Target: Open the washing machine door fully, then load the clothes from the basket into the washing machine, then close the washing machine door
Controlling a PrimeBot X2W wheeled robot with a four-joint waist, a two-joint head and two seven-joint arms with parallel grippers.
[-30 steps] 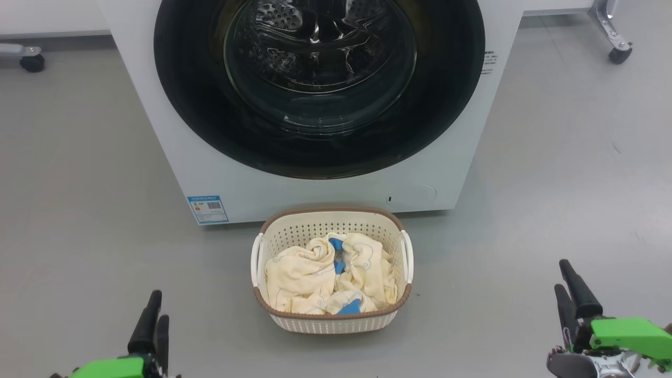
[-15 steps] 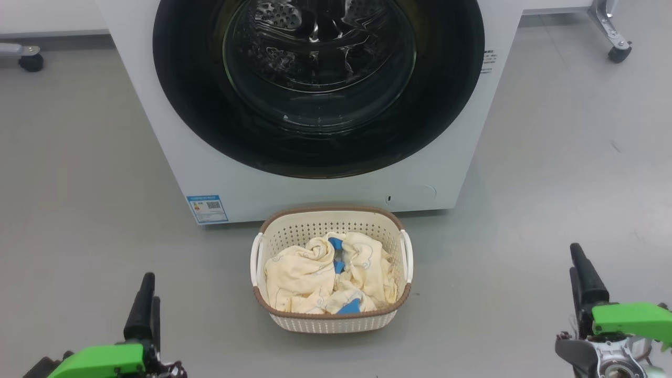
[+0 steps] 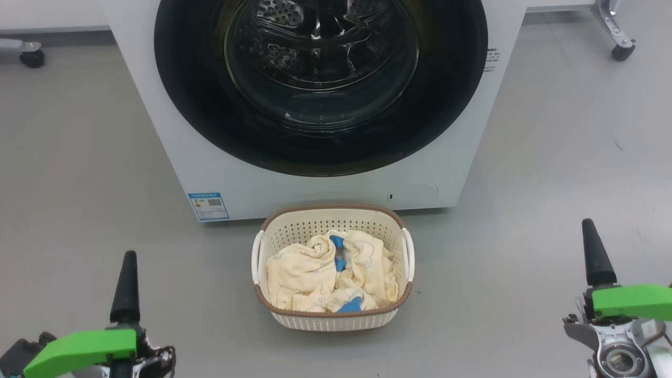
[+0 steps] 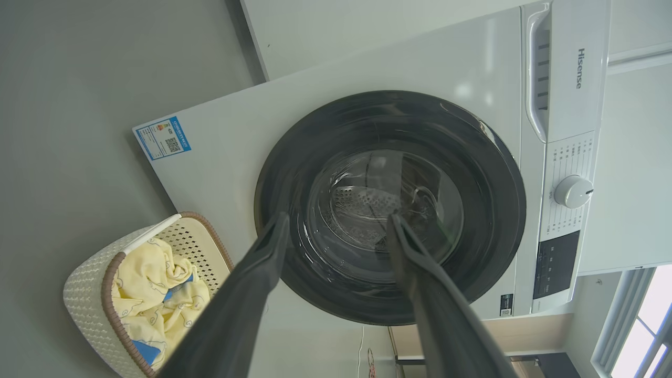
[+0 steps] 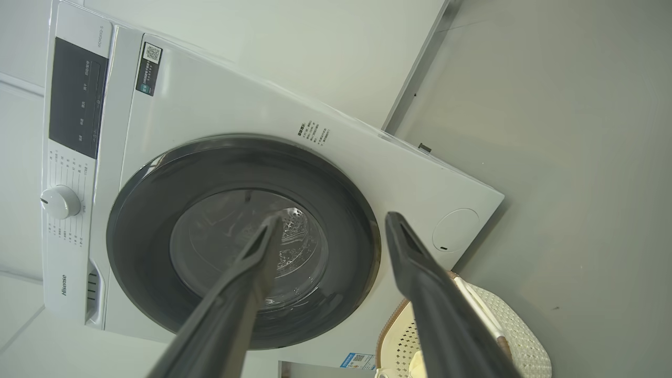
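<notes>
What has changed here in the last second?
Both arms have advanced: the left gripper and right gripper moved up the head view toward the washing machine, jaws open, holding nothing. The washing machine door stays shut; the clothes stay in the basket.

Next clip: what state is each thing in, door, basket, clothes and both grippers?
washing machine door: shut
basket: upright on the floor, loaded
clothes: bundled inside the basket, untouched
left gripper: jaws open, empty
right gripper: jaws open, empty
</notes>
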